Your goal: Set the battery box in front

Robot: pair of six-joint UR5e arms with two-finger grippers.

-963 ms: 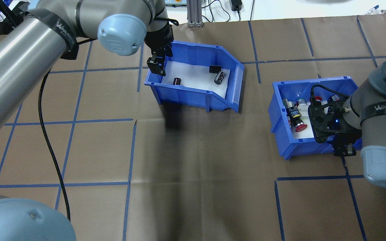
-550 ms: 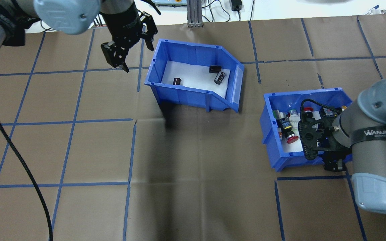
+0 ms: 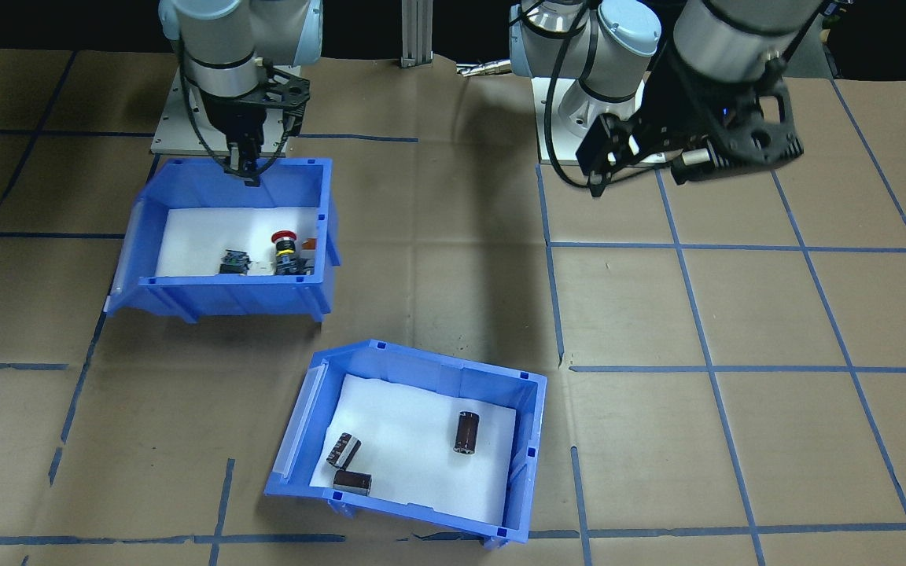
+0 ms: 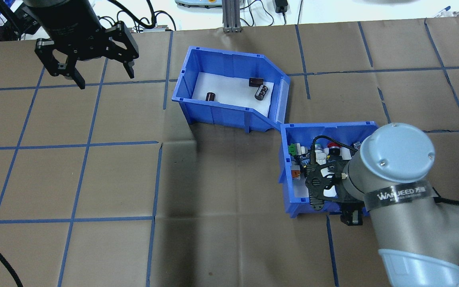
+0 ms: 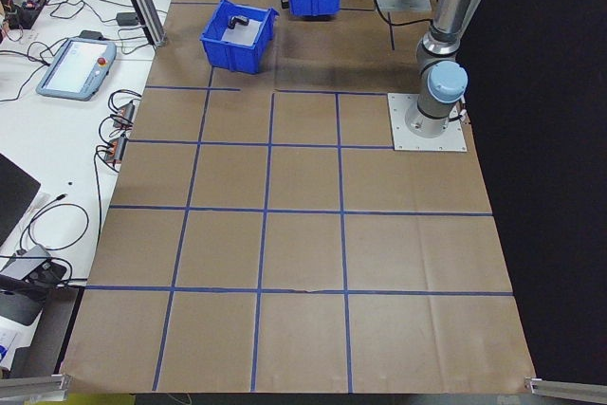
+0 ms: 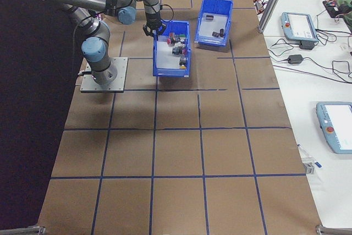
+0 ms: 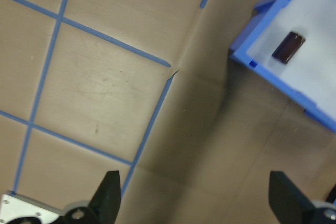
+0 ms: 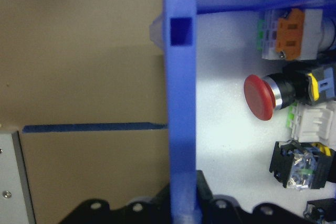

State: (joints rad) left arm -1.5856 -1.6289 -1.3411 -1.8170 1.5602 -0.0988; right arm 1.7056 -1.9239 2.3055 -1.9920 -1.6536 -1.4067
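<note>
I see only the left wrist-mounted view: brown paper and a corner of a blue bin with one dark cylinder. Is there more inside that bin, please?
Observer: Yes. The battery box holds three dark cylinders. The other two lie close together near its sloped end.
Operator: Is my left pincer holding anything?
Observer: No. The left pincer is open and empty. It is above bare paper, apart from the box.
Operator: And the right arm?
Observer: The right pincer is shut on a wall of the switch bin. That bin stands nearer to the robot than the battery box.
</note>
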